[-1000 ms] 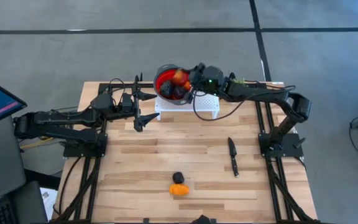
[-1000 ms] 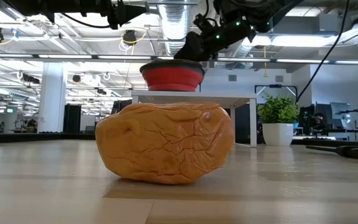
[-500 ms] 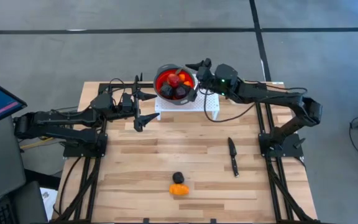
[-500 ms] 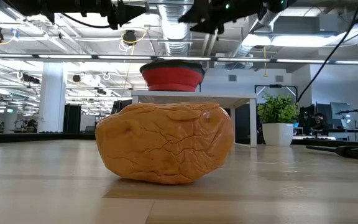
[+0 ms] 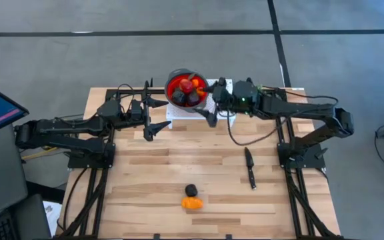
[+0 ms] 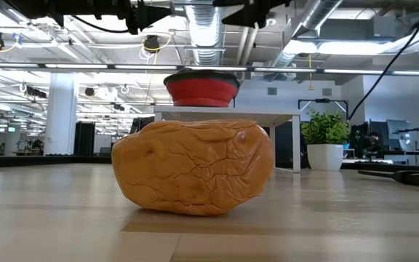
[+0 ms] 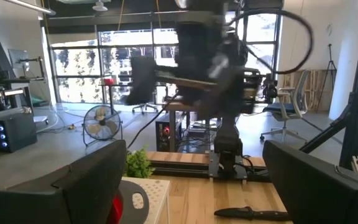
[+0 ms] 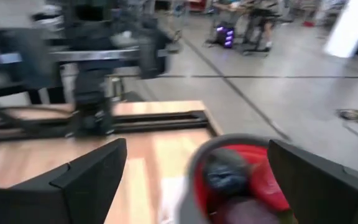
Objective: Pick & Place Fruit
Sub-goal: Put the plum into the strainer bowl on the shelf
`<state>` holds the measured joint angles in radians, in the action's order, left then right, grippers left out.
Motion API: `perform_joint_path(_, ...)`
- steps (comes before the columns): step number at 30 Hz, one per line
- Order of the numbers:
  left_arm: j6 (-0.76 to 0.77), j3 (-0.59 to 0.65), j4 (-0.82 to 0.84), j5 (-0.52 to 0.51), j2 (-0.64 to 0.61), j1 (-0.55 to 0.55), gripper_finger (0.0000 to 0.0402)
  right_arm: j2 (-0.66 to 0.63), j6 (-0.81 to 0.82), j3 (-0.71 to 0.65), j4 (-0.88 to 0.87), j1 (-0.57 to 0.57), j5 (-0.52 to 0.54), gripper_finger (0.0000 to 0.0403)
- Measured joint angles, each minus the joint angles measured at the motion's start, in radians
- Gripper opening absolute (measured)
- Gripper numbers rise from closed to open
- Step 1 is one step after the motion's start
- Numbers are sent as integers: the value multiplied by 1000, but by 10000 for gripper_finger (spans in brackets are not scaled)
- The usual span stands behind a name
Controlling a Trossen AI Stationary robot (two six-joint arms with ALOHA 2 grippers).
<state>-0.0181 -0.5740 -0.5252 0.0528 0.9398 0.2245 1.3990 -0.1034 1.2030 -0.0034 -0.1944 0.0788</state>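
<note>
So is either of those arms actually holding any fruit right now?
No. Both sets of jaws are open and empty: the right gripper is beside the red bowl of fruit, the left gripper waits apart.

High cam looks straight down on the whole table [image 5: 145, 167]. Low cam sits at tabletop height, near edge, facing the far room. Wrist cams look forward between their fingers. All share the red bowl [image 5: 187, 90].

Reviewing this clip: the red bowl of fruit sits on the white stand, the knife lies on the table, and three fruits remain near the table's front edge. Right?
Not quite: the high view shows two fruits left there, a dark plum touching a larger orange piece, not three. The red bowl on the white stand and the knife on the table are as stated.
</note>
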Motion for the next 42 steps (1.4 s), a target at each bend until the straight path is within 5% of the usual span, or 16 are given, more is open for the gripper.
perform_joint_path(14, 0, 0, 0, 0, 0, 0, 374, -165, 142, 0, -506, 225, 4, 293)
perform_joint_path(25, 0, 0, 0, 0, 0, 0, 374, -330, 147, 0, -713, 229, 38, 113)
perform_joint_path(32, 0, 0, 0, 0, 0, 0, 374, -511, 133, -99, -651, 199, 39, 10)
perform_joint_path(42, 0, 0, 0, 0, 0, 0, 374, -897, 121, -342, -524, 135, 38, 17)
